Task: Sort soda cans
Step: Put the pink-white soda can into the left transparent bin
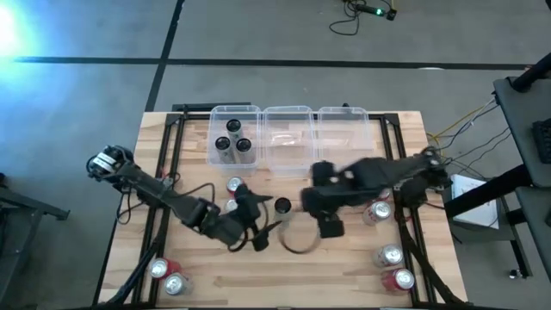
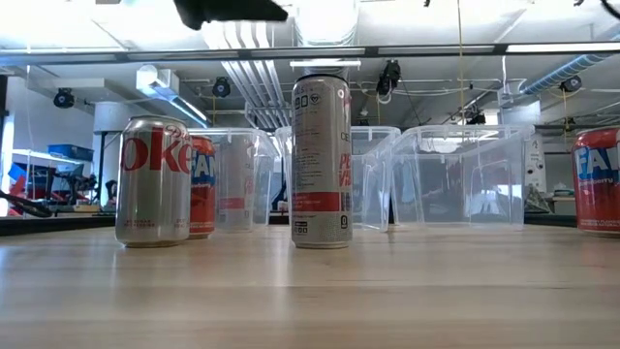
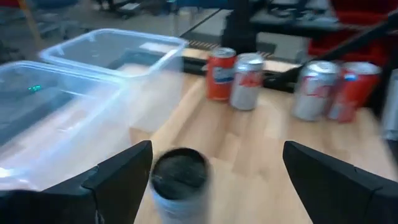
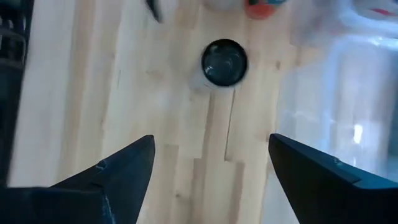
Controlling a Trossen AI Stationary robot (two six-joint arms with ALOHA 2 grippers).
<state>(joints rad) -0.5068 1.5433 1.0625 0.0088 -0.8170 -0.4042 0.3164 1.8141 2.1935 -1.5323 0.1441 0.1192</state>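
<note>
A silver soda can (image 1: 281,205) with a black top stands upright on the table's middle, between my two grippers. My left gripper (image 1: 258,226) is open just to its left and low. In the left wrist view the can (image 3: 180,180) shows between the spread fingers (image 3: 121,177), near one of them; I cannot tell whether they touch. My right gripper (image 1: 317,211) hangs open to the can's right, looking down on the can's top (image 4: 224,62). Three silver cans with black tops (image 1: 232,143) stand in the left clear bin (image 1: 215,116).
Two more clear bins (image 1: 287,133) (image 1: 343,129) line the far edge. A silver can (image 1: 234,184) and another can (image 1: 231,205) stand by the left arm. Loose cans stand at the near left (image 1: 165,275) and at the right (image 1: 379,211) (image 1: 394,267).
</note>
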